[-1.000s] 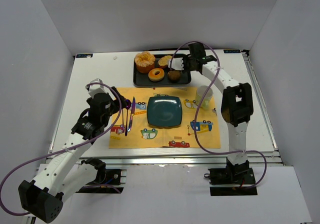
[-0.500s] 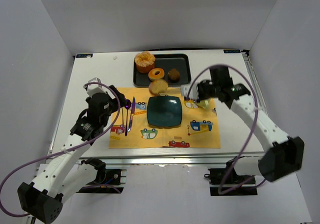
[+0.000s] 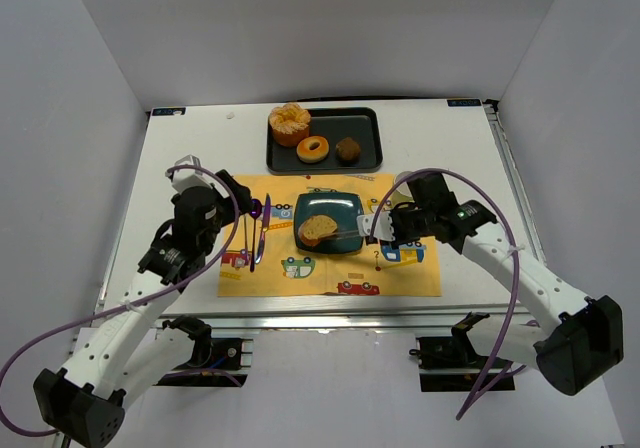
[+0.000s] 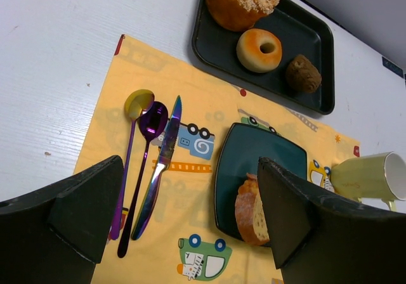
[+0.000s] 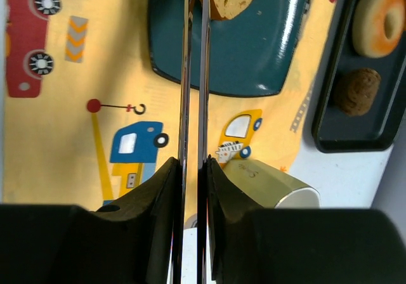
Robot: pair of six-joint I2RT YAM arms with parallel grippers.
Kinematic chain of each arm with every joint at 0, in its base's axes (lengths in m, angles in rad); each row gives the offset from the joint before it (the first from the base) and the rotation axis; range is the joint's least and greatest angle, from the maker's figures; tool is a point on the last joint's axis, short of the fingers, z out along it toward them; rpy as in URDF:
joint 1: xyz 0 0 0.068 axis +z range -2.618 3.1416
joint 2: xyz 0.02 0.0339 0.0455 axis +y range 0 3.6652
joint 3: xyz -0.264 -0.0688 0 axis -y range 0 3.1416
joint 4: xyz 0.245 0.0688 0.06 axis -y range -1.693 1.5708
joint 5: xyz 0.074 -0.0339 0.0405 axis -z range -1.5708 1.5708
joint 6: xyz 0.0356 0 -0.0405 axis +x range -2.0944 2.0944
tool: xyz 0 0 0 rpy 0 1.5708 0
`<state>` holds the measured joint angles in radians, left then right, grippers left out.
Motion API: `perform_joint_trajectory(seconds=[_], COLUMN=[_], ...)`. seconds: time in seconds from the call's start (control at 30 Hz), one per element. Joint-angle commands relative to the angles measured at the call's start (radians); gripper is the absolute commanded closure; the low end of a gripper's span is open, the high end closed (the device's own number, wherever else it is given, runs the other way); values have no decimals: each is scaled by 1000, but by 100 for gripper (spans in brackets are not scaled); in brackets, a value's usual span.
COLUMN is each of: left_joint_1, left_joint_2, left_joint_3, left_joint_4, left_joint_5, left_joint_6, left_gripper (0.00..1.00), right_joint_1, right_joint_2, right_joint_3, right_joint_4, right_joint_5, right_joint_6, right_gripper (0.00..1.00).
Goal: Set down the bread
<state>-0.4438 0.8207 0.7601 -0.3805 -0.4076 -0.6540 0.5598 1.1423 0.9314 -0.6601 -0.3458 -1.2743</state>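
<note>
Bread (image 3: 318, 230), an oval slice with pale speckled crumb and a golden-brown crust, sits on the plate (image 3: 345, 208) right at the tips of the tongs (image 3: 350, 234). The plate is a glossy, dark teal square with rounded corners. The tongs are two thin, polished metal blades, and the right gripper (image 3: 383, 226) has its black fingers clamped on their handle end. The blades run almost parallel with a narrow slit between them. Their tips meet the slice's edge, but I cannot tell whether they pinch it.

A pale yellow-green mug (image 5: 266, 182) stands upright just beside the gripper's fingers. Farther off, to the side of the blades, is a flat black tray (image 3: 365, 118) holding a ring donut (image 3: 313, 148), a small dark muffin (image 3: 348, 149) and a sugared cake (image 3: 289, 123). Under the blades lies a matte yellow placemat (image 3: 400, 273) printed with cartoon vehicles.

The left gripper (image 4: 190, 211) is spread wide above shiny purple-tinted cutlery (image 4: 152, 170).

Half a second ago the slice hung over the mat's far edge, between tray and plate, and a second ago it was at the tray. The right arm has swung nearer since, while the left arm has barely moved.
</note>
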Motion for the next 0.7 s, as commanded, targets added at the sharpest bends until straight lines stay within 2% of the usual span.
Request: perform_joint_trajectory(seconds=[0.0,0.03,0.07,0.13,0.17,0.27,0.43,0.67], left_joint_1=[4,4,4,4,4,4,4,4], left_joint_2=[-44,-49,-54,-61,-64,-71,-77,-81], left_joint_3=[2,-2,-7,-8,-8,-7,-13,-21], left_joint_4=[20,20,19,19,15,5,3,8], left_joint_5=[4,4,3,3,3,-5,-7,-7], left_joint_6=[-15,-19,-22,-27,-26,-24,-27,-29], left_gripper=[5,5,5,5,5,5,5,5], right_joint_1=[6,8,6,6,6,8,6,8], right_joint_2=[-15,-10,-6,7,7,-10,-62,-52], right_joint_3=[-22,-26,-31,-39,-39,-31,6,119], right_joint_4=[88,93,94,85,79,60,40,74], right_joint_5=[40,60,68,68,65,41,1,16], right_joint_6=[29,24,20,13,7,-2,-8,30], right_gripper=[95,93,83,76,66,55,53,60])
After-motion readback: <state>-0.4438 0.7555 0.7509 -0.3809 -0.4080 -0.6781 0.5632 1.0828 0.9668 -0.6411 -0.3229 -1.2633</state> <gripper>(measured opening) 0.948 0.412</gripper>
